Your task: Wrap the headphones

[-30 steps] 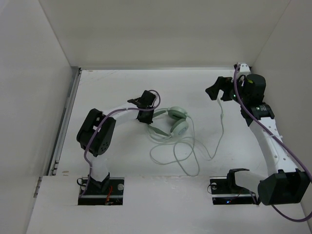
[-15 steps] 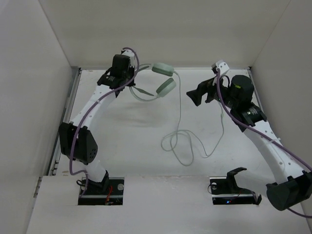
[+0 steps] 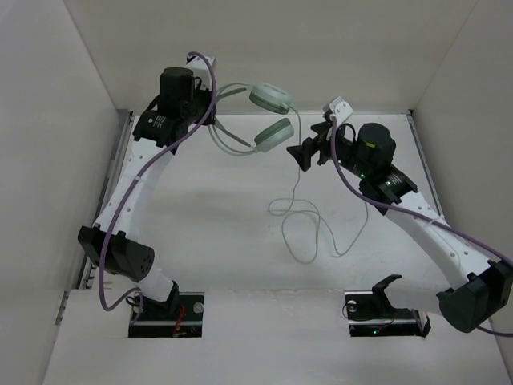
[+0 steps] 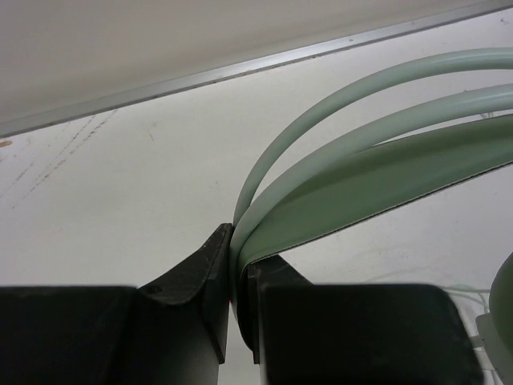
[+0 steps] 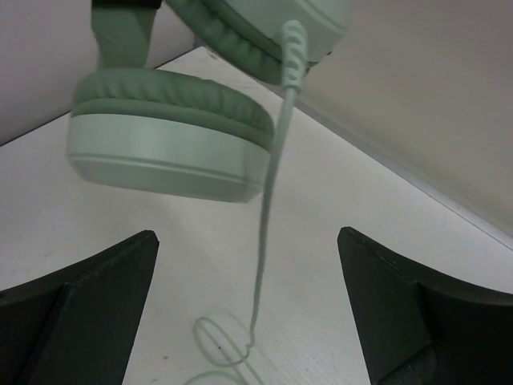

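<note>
White table, plain pale walls round it. Grip: left pincer clamped tight on headband; headphones hang in air off its tip. Opposite: right pincer spread wide, empty. Lower cup just ahead of it, cable dropping in line with its gap to loose loops on table. Risks: narrow edge hold, so band may twist or slip out; right pincer closing off-line misses thin cable; tug on loops could knot them or drag headphones from left pincer.
</note>
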You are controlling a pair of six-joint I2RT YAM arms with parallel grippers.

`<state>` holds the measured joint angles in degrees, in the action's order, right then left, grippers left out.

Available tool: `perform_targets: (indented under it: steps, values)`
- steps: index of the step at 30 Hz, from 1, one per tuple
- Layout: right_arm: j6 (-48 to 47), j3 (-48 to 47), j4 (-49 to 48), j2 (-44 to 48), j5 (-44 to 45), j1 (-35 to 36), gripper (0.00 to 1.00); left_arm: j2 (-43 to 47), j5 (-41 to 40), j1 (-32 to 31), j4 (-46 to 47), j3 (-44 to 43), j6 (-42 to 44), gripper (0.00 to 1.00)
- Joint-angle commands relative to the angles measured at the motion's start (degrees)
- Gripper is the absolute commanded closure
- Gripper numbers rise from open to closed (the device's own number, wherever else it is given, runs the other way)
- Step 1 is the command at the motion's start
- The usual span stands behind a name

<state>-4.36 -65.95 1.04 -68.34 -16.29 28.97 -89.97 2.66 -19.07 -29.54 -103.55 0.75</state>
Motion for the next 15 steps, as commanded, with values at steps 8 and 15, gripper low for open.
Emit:
perform_targets:
  steps: [8, 15]
  values:
    - [3.03, -0.14, -17.72, -2.68, 0.75, 0.16, 0.00, 5.60, 10.26, 2.77, -1.83, -11.40, -4.18, 1.00]
    - [7.09, 4.86, -25.73, -4.00, -3.83, 2.79, 0.00, 1.92, 15.44, 5.66, -5.26, -22.82, -8.04, 1.00]
